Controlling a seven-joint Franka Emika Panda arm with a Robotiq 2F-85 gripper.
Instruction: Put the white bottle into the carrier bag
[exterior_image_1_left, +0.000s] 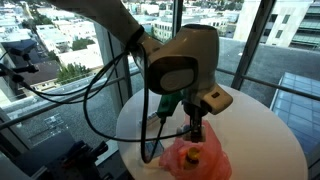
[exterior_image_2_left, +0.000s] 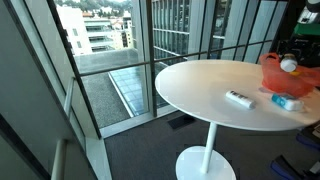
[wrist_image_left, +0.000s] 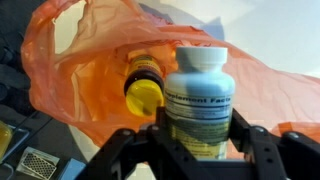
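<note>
1. Step in hand: carry and insert. The end effector (wrist_image_left: 200, 143) is pinching the white bottle (wrist_image_left: 201, 98), with one finger on each side of the label.
2. Location of the bottle: it is held on its side at the open mouth of the orange carrier bag (wrist_image_left: 90, 60) and has not been released. How far it reaches past the rim cannot be told.
3. Next move (judgement): lower the bottle until the bag walls stand around it, spread the fingers, then withdraw straight up.
4. Caution (judgement): the bag film is thin and may catch on a finger. A yellow-capped bottle (wrist_image_left: 143, 92) lies inside the bag just beside the drop point, so the release should be offset from it.
5. The wrist view shows the grip and the bag's contents.
6. In an exterior view the bag is seen resting on the round white worktop (exterior_image_1_left: 270, 140).
7. In an exterior view a small white item (exterior_image_2_left: 238, 97) and a bluish item (exterior_image_2_left: 285, 102) lie on the worktop outside the bag. The wrist view shows neither.
</note>
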